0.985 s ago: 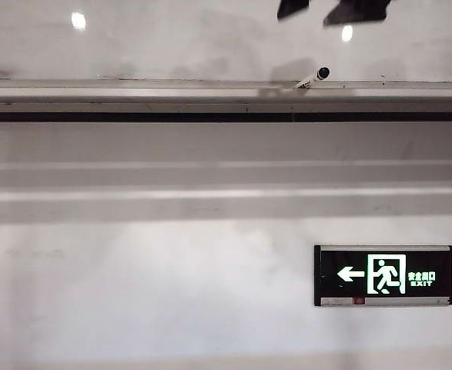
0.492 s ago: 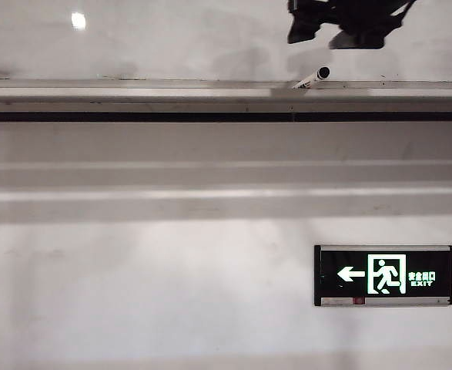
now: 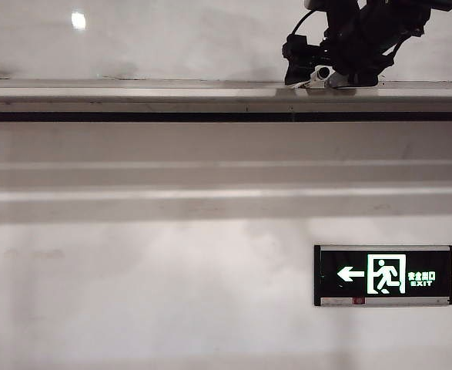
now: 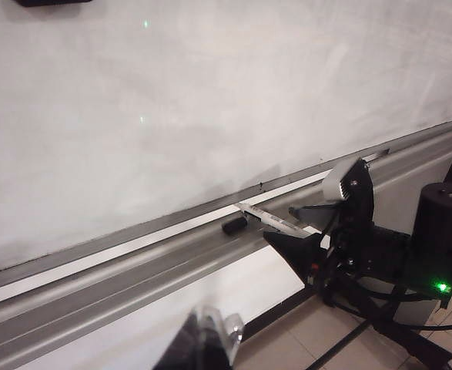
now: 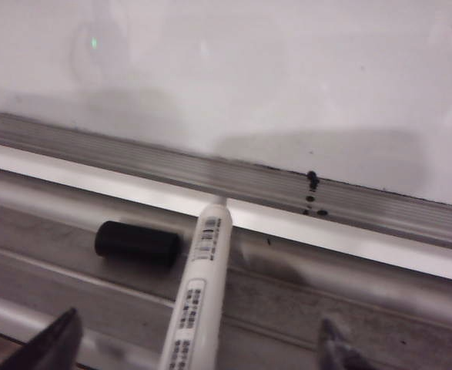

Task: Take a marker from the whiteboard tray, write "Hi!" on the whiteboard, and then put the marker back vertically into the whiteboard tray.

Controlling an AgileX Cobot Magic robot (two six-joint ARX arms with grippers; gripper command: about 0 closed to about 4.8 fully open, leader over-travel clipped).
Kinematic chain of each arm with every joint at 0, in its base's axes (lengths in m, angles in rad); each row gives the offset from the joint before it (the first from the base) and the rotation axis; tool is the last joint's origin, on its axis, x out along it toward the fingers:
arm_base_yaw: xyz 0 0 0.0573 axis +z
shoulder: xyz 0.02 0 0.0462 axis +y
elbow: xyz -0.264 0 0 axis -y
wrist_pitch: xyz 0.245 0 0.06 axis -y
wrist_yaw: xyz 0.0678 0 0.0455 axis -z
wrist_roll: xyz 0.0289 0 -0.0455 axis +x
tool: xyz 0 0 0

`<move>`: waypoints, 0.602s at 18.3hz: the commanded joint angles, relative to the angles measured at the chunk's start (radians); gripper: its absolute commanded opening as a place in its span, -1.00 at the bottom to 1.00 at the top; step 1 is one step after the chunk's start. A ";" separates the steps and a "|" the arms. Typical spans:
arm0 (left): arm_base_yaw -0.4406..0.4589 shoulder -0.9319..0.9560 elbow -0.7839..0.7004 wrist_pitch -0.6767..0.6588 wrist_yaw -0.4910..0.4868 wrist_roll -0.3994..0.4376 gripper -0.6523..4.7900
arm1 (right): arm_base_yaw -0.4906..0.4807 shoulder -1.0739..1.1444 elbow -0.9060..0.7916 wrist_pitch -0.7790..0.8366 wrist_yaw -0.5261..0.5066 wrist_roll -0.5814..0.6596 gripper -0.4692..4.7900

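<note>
right gripper (image 5: 199, 339) at whiteboard tray (image 5: 364, 285), jaws spread wide either side of marker (image 5: 199, 301) (not gripping). marker lies in tray, black cap (image 5: 137, 243) loose beside it. left gripper (image 4: 202, 347) higher, away from tray, jaws state unclear.

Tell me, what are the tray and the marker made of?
Tray: likely brushed metal, grey with a dull sheen and long ridges. Marker: seemingly smooth white plastic with printed labels. Open right gripper straddles it; left gripper is away.
</note>
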 commanded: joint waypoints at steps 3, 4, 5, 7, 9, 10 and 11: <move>0.000 -0.001 0.005 0.021 0.000 0.000 -0.78 | 0.001 -0.002 0.006 -0.024 0.009 0.002 0.08; 0.000 -0.001 0.005 0.021 0.000 0.000 -0.78 | 0.001 -0.002 0.006 -0.031 0.018 0.002 -0.11; 0.000 -0.001 0.005 0.021 0.001 -0.001 -0.78 | 0.001 -0.002 0.006 -0.034 0.023 0.002 -0.27; 0.000 -0.001 0.005 0.021 0.001 -0.005 -0.78 | 0.001 -0.002 0.006 -0.034 0.024 0.001 -0.69; 0.000 -0.001 0.005 0.021 0.001 -0.008 -0.78 | 0.001 -0.004 0.006 -0.037 0.025 0.001 -0.79; 0.000 -0.001 0.005 0.021 0.001 -0.008 -0.78 | 0.001 -0.011 0.007 -0.047 0.025 0.001 -0.82; 0.000 -0.001 0.005 0.021 0.001 -0.008 -0.78 | 0.001 -0.027 0.010 -0.074 0.024 0.001 -0.82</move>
